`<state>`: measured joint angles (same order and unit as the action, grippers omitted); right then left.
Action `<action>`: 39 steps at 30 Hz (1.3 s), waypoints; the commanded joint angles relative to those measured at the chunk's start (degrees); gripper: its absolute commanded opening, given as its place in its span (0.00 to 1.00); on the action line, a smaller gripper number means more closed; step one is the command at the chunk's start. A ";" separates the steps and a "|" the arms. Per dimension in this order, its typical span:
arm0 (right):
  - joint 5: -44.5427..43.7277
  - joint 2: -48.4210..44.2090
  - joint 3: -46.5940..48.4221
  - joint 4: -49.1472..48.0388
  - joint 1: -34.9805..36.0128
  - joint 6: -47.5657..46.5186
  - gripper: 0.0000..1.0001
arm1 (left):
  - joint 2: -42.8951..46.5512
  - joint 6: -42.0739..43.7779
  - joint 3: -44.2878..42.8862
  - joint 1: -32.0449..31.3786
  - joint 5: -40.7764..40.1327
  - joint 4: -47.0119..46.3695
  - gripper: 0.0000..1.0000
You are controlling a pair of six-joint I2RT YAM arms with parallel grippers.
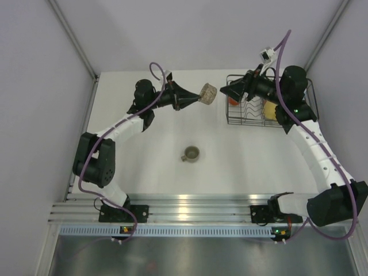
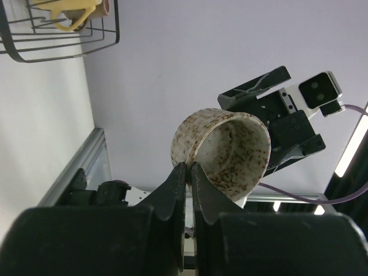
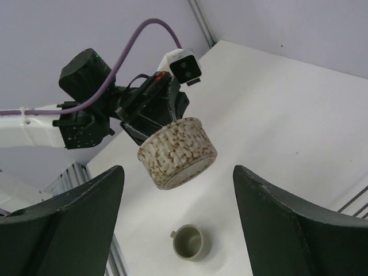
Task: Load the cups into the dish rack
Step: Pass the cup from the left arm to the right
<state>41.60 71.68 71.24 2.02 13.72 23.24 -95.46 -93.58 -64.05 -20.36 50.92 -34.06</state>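
- Above the table's (image 1: 149, 172) far half, left gripper (image 2: 188, 168) pinches one speckled cup (image 2: 221, 152) by its rim.
- Right gripper (image 1: 226, 92) gapes wide nearby, holding nothing.
- One olive cup (image 1: 191, 153) stands mid-table.
- One rack (image 1: 244, 123), far right corner, holds one yellow cup (image 1: 269, 108) and one orange-red cup.

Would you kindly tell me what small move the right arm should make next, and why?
Probably ease the right claw forward toward the speckled cup. The left claw pinches that cup by its rim and holds it in the air, out toward the dish rack side. The right claw's jaws stand open, with the cup framed between them but not yet within them.
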 commanded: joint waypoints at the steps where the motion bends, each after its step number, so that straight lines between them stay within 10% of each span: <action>1: 4.18 -1.28 2.14 -5.98 0.87 1.02 0.77 | -1.22 -10.21 0.15 -1.52 0.85 -11.98 0.00; 34: 6.12 2.59 3.73 -8.08 3.86 0.40 0.75 | -4.73 -26.39 -3.18 -8.64 -6.00 -29.21 0.00; 39: 5.86 2.50 3.73 -7.91 4.04 0.49 0.50 | -4.65 -27.44 -2.31 -8.73 -6.71 -31.15 0.00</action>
<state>46.61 73.95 71.81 -2.70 16.12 23.64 -100.79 -114.59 -64.73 -28.08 45.34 -56.93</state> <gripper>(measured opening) 0.647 0.088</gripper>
